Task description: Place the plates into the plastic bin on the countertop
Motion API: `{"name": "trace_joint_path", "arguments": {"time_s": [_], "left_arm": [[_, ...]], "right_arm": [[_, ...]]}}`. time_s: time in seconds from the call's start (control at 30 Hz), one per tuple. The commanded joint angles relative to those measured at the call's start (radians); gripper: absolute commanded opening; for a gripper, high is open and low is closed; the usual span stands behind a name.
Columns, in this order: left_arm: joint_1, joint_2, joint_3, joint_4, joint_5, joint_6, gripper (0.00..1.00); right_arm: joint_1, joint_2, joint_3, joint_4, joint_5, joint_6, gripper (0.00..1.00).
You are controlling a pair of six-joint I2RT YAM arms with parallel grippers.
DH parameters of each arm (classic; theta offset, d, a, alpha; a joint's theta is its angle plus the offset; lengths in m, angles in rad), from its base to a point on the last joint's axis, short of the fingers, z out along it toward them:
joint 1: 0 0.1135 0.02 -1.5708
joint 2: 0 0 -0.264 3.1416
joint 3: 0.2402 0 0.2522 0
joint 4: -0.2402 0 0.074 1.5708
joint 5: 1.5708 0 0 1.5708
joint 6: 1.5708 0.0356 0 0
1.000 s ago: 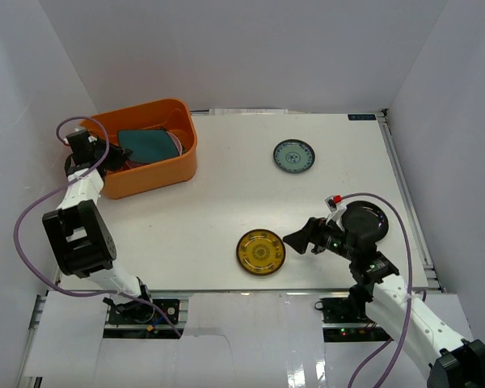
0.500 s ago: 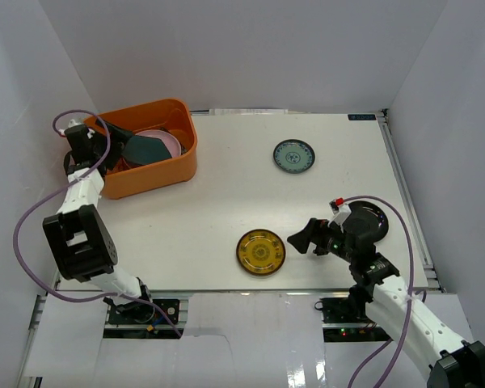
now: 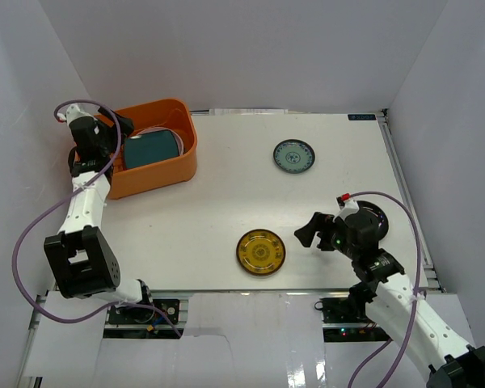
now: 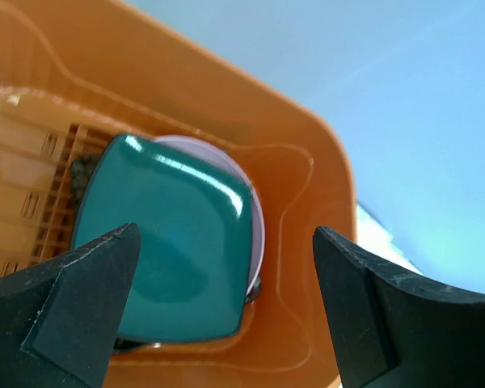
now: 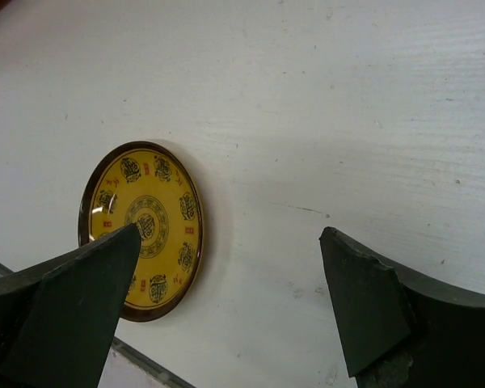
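**three plates left on the table, amber one nearest the right fingers**

both pairs stand wide open and hold nothing. the left fingers (image 4: 73, 299) hang over the orange bin (image 3: 153, 179) at the far left of the table (image 3: 226, 186). below them the teal square plate (image 4: 166, 242) lies flat on a pink plate (image 4: 226, 158), its sides roughly in line with the bin walls. the bin's long axis runs across the table, a little skewed.

the right fingers (image 5: 65, 307) hover near the amber plate (image 5: 145, 230), which lies flat and face up close to the near edge. being round, it has no long axis and no preferred side. we judge it stiff, glazed and slick, not heavy, and likely to chip if dropped. flat on the table, it offers only its raised rim, so we would pinch across the rim on the side facing the right arm, one finger sliding under the lip.

the small teal patterned plate (image 3: 294, 156) sits well apart toward the far side. the black plate (image 3: 377, 217) lies partly hidden by the right arm.
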Motion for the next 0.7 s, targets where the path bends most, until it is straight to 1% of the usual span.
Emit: {"name": "trace_joint_path", "arguments": {"time_s": [0.0, 0.03, 0.1, 0.13, 0.17, 0.2, 0.23, 0.27, 0.3, 0.33, 0.37, 0.4, 0.43, 0.47, 0.5, 0.53, 0.57, 0.6, 0.63, 0.67], "left_arm": [[-0.013, -0.047, -0.018, -0.024, 0.065, -0.009, 0.98], [-0.032, -0.087, -0.025, -0.027, 0.092, -0.014, 0.98], [-0.143, -0.150, -0.041, -0.038, 0.124, -0.003, 0.95], [-0.199, -0.188, -0.060, -0.039, 0.123, 0.007, 0.92], [-0.334, -0.266, -0.104, -0.052, 0.116, 0.024, 0.91], [-0.396, -0.302, -0.132, -0.064, 0.109, 0.026, 0.90], [-0.447, -0.334, -0.159, -0.078, 0.097, 0.029, 0.88], [-0.545, -0.396, -0.220, -0.119, 0.077, 0.031, 0.87], [-0.585, -0.423, -0.256, -0.136, 0.057, 0.017, 0.86], [-0.616, -0.446, -0.297, -0.147, 0.054, 0.008, 0.85], [-0.660, -0.475, -0.374, -0.173, 0.064, -0.002, 0.85], [-0.681, -0.481, -0.409, -0.188, 0.076, -0.026, 0.85], [-0.699, -0.484, -0.449, -0.193, 0.089, -0.043, 0.85], [-0.745, -0.485, -0.486, -0.191, 0.112, -0.057, 0.85], [-0.771, -0.474, -0.547, -0.188, 0.118, -0.087, 0.85], [-0.797, -0.466, -0.574, -0.182, 0.121, -0.103, 0.85], [-0.852, -0.459, -0.598, -0.144, 0.142, -0.115, 0.86], [-0.878, -0.433, -0.629, -0.126, 0.152, -0.133, 0.86], [-0.900, -0.417, -0.637, -0.113, 0.153, -0.137, 0.86], [-0.940, -0.402, -0.641, -0.092, 0.147, -0.138, 0.86]], "right_arm": [[-0.003, -0.035, 0.059, -0.021, 0.039, -0.020, 0.98], [-0.003, -0.039, 0.079, -0.023, 0.076, -0.016, 0.95], [-0.003, -0.036, 0.116, -0.032, 0.108, -0.014, 0.89], [-0.003, -0.032, 0.157, -0.038, 0.155, -0.016, 0.77], [-0.003, -0.021, 0.177, -0.041, 0.182, -0.026, 0.70], [-0.003, 0.006, 0.197, -0.048, 0.211, -0.037, 0.64], [-0.004, 0.026, 0.217, -0.061, 0.301, -0.048, 0.57], [-0.004, 0.064, 0.257, -0.098, 0.352, -0.068, 0.52], [-0.004, 0.082, 0.271, -0.109, 0.396, -0.079, 0.49], [-0.006, 0.097, 0.280, -0.118, 0.497, -0.088, 0.48], [-0.009, 0.123, 0.291, -0.135, 0.559, -0.092, 0.47], [-0.018, 0.134, 0.291, -0.138, 0.609, -0.091, 0.47], [-0.030, 0.143, 0.289, -0.138, 0.677, -0.088, 0.52], [-0.045, 0.158, 0.286, -0.138, 0.696, -0.083, 0.56], [-0.094, 0.161, 0.282, -0.137, 0.702, -0.065, 0.61], [-0.129, 0.166, 0.276, -0.134, 0.691, -0.056, 0.73], [-0.225, 0.177, 0.271, -0.127, 0.664, -0.044, 0.80], [-0.283, 0.180, 0.265, -0.117, 0.583, -0.031, 0.85], [-0.342, 0.178, 0.253, -0.101, 0.540, -0.027, 0.89], [-0.471, 0.172, 0.240, -0.088, 0.492, -0.017, 0.91]]}}
